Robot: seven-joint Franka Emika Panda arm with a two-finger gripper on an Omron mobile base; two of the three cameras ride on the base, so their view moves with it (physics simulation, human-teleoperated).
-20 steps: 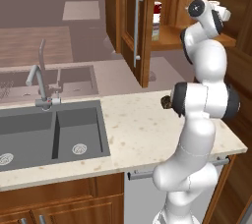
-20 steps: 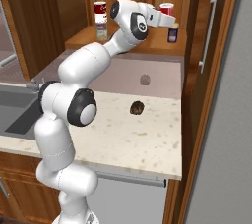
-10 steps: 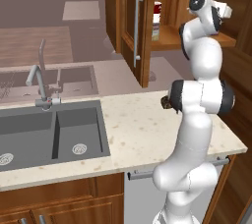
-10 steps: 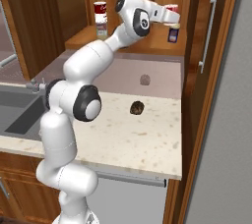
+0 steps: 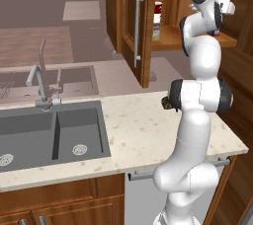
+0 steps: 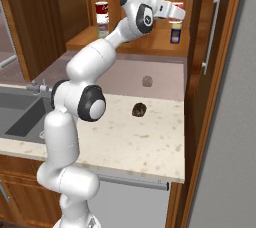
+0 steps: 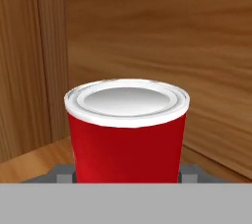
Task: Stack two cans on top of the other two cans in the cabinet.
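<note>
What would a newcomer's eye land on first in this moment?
The white arm, stretched up into the tall reddish-brown wooden cabinet, its hand holding a red can with a pale top just above the small dark-blue can on the shelf. To the left on that shelf, another red-and-white can already sits atop a slimmer cream-labelled can.

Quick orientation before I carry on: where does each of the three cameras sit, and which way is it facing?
Left base view: behind the arm's left, facing forward over the sink to the cabinet; arm at right.
Right base view: behind the arm's right, facing the cabinet shelf; arm at left, hand above the blue can.
Hand view: on the hand, facing the held red can.
Both base views share the stacked red can.
</note>
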